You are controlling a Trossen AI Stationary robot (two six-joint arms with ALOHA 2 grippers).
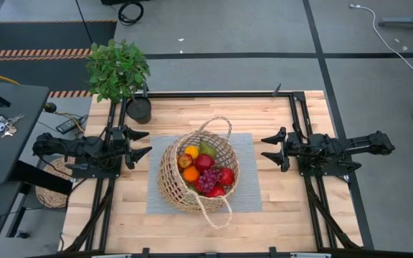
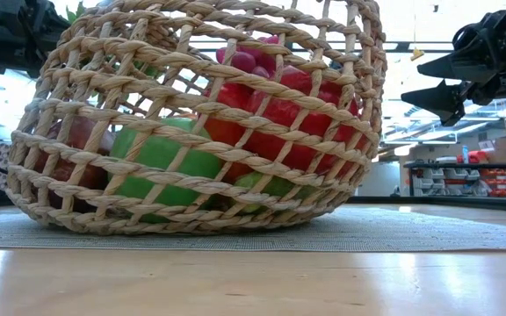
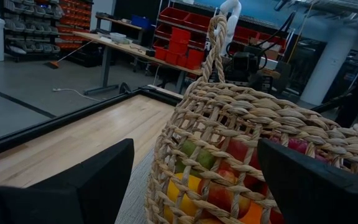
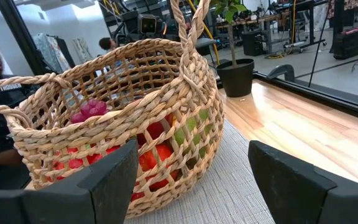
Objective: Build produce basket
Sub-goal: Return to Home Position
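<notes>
Potted plant (image 1: 118, 68) stands at the far-left corner of the table (image 1: 300, 215), leafy, in a dark pot. Left gripper (image 1: 143, 143) hangs raised above the left side of the table, just off the left edge of the grey mat (image 1: 249, 193), pointing right toward the basket. Its fingers are spread wide with nothing between them. Basket (image 1: 166, 175) sits on the mat at table centre, between the two grippers and apart from both. One loop handle (image 1: 219, 123) lies toward the far side; the other handle (image 1: 214, 212) flops over the mat's near edge. The mouth looks tipped somewhat to the right, with the left wall showing from above. The produce (image 1: 205, 170) is all inside the basket. The left part holds a yellow piece (image 1: 191, 152), a red apple (image 1: 186, 161) and an orange (image 1: 191, 174). A green pear (image 1: 207, 149) sits at the far side and the red pomegranate (image 1: 204, 162) in the middle. The purple grapes (image 1: 206, 180) lie on top toward the near side, with more red fruit (image 1: 226, 176) on the right. In the low view, through the weave, a green apple (image 2: 161, 158) sits low in the pile, with red fruit above it and grapes at the top. Right gripper (image 1: 269, 148) hangs raised above the right side of the table, just off the mat's right edge, pointing left. Its fingers are spread wide and empty.
</notes>
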